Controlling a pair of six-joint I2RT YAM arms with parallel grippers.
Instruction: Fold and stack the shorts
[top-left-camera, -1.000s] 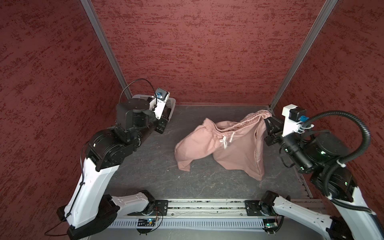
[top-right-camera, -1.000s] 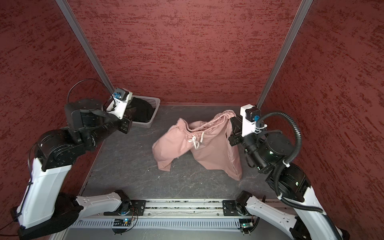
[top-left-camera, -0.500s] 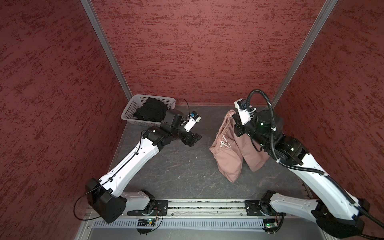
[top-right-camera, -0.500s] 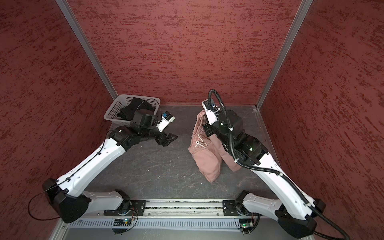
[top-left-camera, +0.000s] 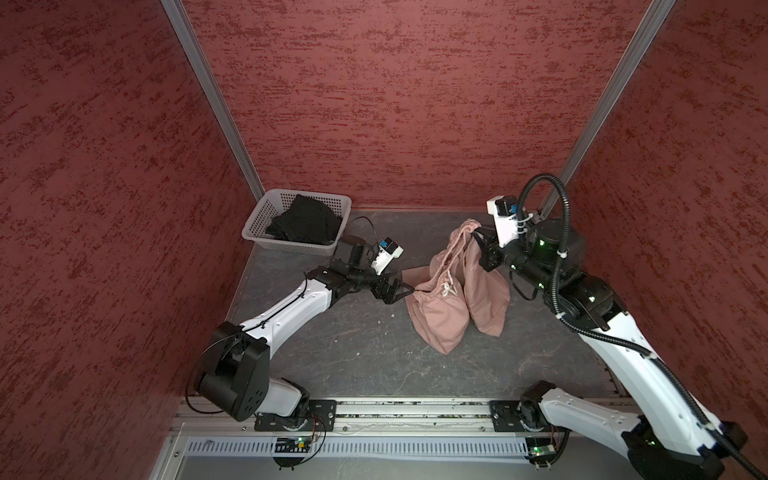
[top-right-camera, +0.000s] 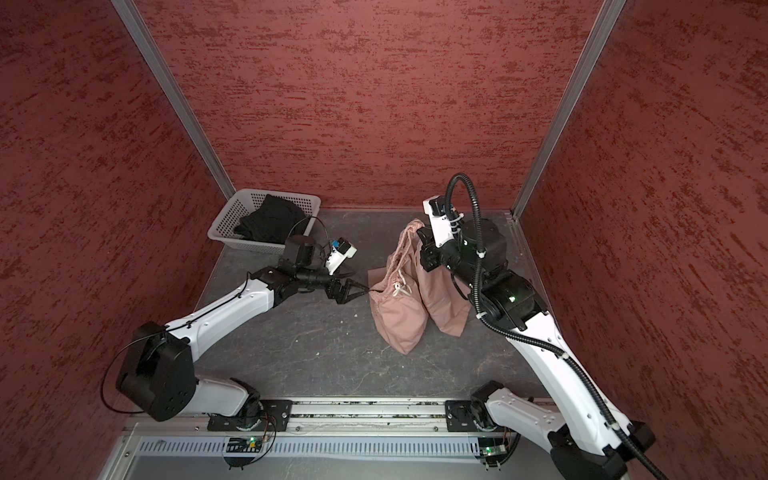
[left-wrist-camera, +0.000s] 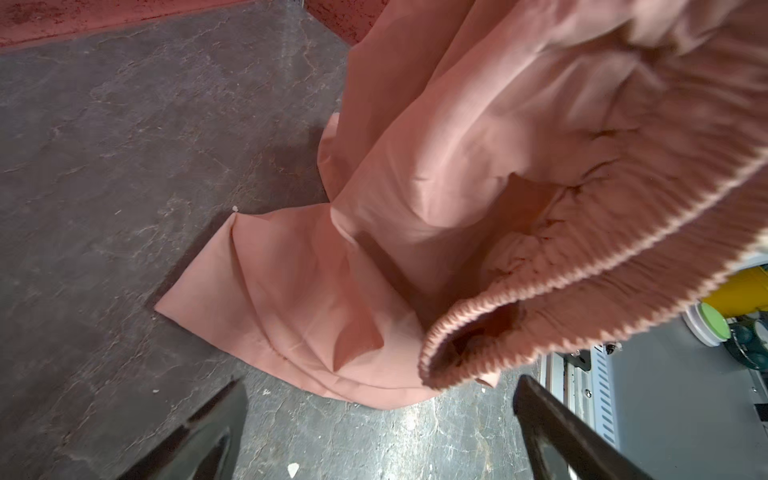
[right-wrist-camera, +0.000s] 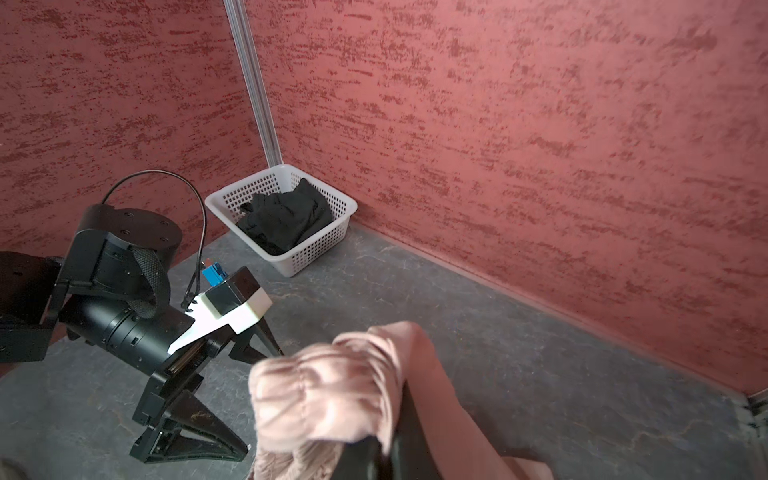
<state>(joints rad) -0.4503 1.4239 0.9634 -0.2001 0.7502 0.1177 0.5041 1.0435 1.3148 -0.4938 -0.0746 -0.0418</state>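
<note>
While right gripper (top-left-camera: 478, 237) pinches gathered waistband of dusty pink fabric shorts (top-left-camera: 440, 320) — hems resting on dark table (top-left-camera: 353, 357) — left gripper (top-left-camera: 405, 289), jaws spread, should bite opposite waistband end squarely.

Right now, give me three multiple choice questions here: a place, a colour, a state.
1. Where do the black shorts lie? A) in the white basket B) on a hanger C) on a chair
2. What colour are the held-up shorts in the right pincer? A) blue B) pink C) green
3. How is the left pincer? A) shut on the black shorts B) shut on the white basket C) open, holding nothing

1 A: dark fabric fills the white basket. 2 B: pink cloth hangs from its shut jaws. 3 C: its jaws stand wide apart, nothing between them.
</note>
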